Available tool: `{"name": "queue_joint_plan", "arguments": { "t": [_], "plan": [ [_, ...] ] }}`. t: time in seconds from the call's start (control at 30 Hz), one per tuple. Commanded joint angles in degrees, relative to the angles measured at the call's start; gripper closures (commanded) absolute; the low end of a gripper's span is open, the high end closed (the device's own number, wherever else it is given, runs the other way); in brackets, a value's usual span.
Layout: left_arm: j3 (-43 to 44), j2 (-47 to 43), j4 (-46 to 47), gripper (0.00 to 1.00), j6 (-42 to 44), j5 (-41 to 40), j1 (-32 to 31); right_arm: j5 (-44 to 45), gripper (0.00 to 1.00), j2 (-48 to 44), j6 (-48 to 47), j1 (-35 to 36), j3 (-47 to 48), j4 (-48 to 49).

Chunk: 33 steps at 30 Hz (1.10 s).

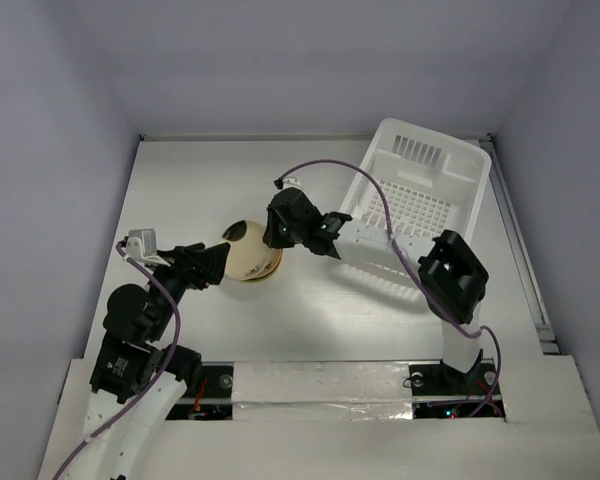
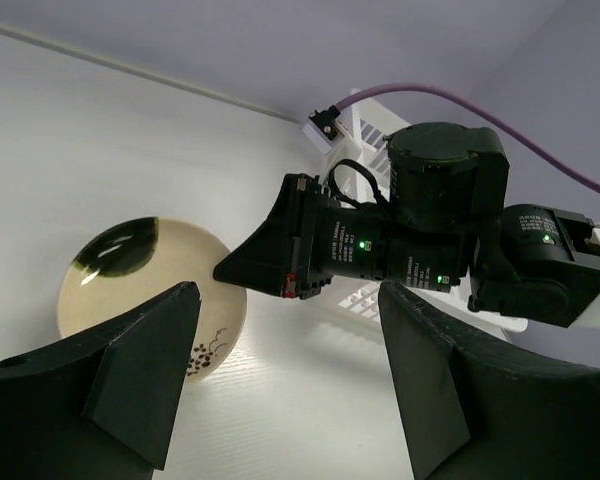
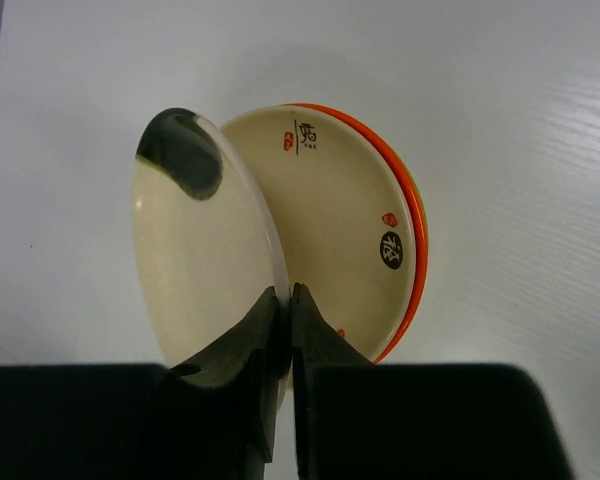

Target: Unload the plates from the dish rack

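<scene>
— What sits nearest, at the lower left of the overhead view?

— The left gripper (image 1: 220,263). Its own camera shows its two dark fingers (image 2: 145,380) spread wide with nothing between them, low over the white table (image 1: 310,320).

— And the plates?

— Just past it, left of centre. A cream plate (image 3: 205,250) with a dark smudge near its upper rim stands tilted on edge. The right gripper (image 3: 283,300) is clamped on its lower rim, the two fingers pressed tight on either side.

— Anything behind that plate?

— A second plate (image 3: 350,220), cream with small printed marks, lies flat on the table, partly covered by the tilted one. An orange-red band runs along its right edge; I cannot tell whether that is its own rim or another plate beneath.

— Where is the dish rack?

— Farthest back, at the upper right of the overhead view. The dish rack (image 1: 420,190) is white, with slotted walls and a gridded floor, and the right arm reaches from in front of it across to the plates.
</scene>
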Motion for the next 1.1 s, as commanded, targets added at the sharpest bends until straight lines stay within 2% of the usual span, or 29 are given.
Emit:
{"name": "queue_joint_plan", "arguments": {
  "t": [0.0, 0.13, 0.17, 0.2, 0.27, 0.3, 0.4, 0.53, 0.6, 0.63, 0.67, 0.7, 0.73, 0.8, 0.83, 0.9, 0.93, 0.97, 1.0, 1.07],
  "plan": [
    [1.3, 1.3, 2.6, 0.30, 0.1, 1.0, 1.0, -1.5, 0.77, -1.3, 2.3, 0.0, -1.0, 6.1],
    [1.3, 1.9, 2.5, 0.29, 0.2, 1.2, 1.5, 0.2, 0.47, -1.1, 2.4, 0.0, -2.9, 4.6],
    [1.2, 2.1, 2.5, 0.29, 0.2, 1.2, 1.5, 0.4, 0.44, -1.5, 2.5, 0.0, -3.4, 4.7],
    [1.3, 2.3, 2.6, 0.29, 0.2, 1.2, 1.5, 0.8, 0.33, -2.0, 2.4, 0.0, -3.7, 4.8],
    [1.3, 2.7, 2.5, 0.28, 0.1, 1.2, 1.5, 1.9, 0.24, -3.6, 2.1, 0.0, -4.1, 4.3],
    [1.4, 2.8, 2.4, 0.28, 0.1, 1.3, 1.5, 2.1, 0.13, -4.2, 1.6, 0.6, -3.9, 3.9],
    [1.5, 3.1, 2.4, 0.27, 0.2, 1.2, 2.0, 4.0, 0.03, -6.9, 0.1, 1.3, -2.7, 1.6],
    [1.8, 2.8, 2.5, 0.24, 0.6, 0.7, 2.0, 8.2, 0.05, -12.4, -1.8, 2.6, -2.1, -1.6],
    [2.0, 2.7, 2.4, 0.20, 0.8, 0.7, 2.0, 10.3, 0.14, -17.8, -2.8, 3.9, -3.7, -2.1],
    [2.2, 2.7, 2.4, 0.19, 0.9, 0.7, 2.0, 13.5, 0.22, -20.2, -2.9, 3.9, -4.6, -2.2],
    [2.3, 2.8, 2.4, 0.16, 1.1, 0.8, 2.0, 15.3, 0.39, -22.8, -3.3, 4.5, -5.9, -2.1],
    [2.7, 2.9, 2.4, 0.15, 1.3, 0.8, 2.0, 16.7, 0.90, -25.6, -3.4, 4.5, -7.3, -2.1],
    [3.2, 3.3, 2.1, 0.14, 1.4, 1.0, 2.0, 20.0, 1.00, -32.2, -3.3, 4.5, -10.6, -2.2],
    [5.0, 4.0, 1.2, 0.11, 1.9, 0.8, 2.0, 23.1, 1.00, -39.7, -3.9, 4.5, -14.7, -0.4],
    [5.9, 4.8, 1.0, 0.10, 2.0, 0.7, 2.0, 25.7, 1.00, -48.2, -4.4, 4.5, -17.1, 0.4],
    [8.8, 5.6, 0.5, 0.09, 2.1, -0.2, 2.0, 28.4, 1.00, -57.0, -5.8, 4.5, -23.1, 1.9],
    [10.0, 6.4, 0.5, 0.09, 2.6, -0.3, 2.0, 31.2, 1.00, -65.4, -6.0, 4.5, -24.8, 2.5],
    [11.1, 6.7, 0.4, 0.09, 2.8, -0.8, 2.0, 32.4, 0.95, -69.4, -6.7, 4.5, -27.4, 2.7],
    [13.3, 7.1, 0.5, 0.09, 2.9, -1.1, 2.0, 33.3, 0.78, -73.1, -7.1, 4.5, -28.5, 2.8],
    [15.2, 7.8, 1.4, 0.08, 3.5, -1.6, 2.0, 35.2, 0.55, -83.0, -8.5, 4.5, -31.1, 3.6]
  ]
}}
